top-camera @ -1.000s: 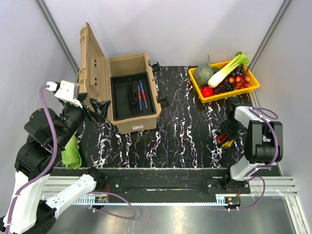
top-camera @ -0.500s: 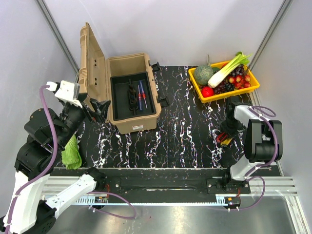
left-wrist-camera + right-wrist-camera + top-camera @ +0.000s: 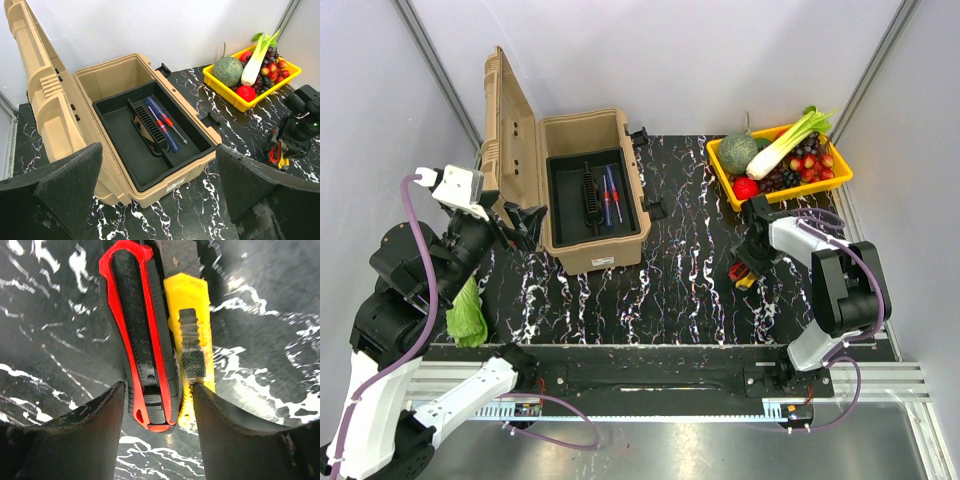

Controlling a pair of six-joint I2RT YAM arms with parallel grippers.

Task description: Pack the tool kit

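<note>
right end effector (image 3: 157, 390) is clamped around a red cutter (image 3: 142, 340) and yellow cutter (image 3: 192, 335), roughly 4 o'clock from the toolbox (image 3: 595, 255); left end effector (image 3: 159, 160) gapes wide open

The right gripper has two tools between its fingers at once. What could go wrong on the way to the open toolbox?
1. The right gripper pinches the red-handled tool and the yellow cutter side by side, near one end only; one might slip out or swing.
2. The black inner tray already holds screwdrivers in one compartment; tools released there could land crooked on them.
</note>
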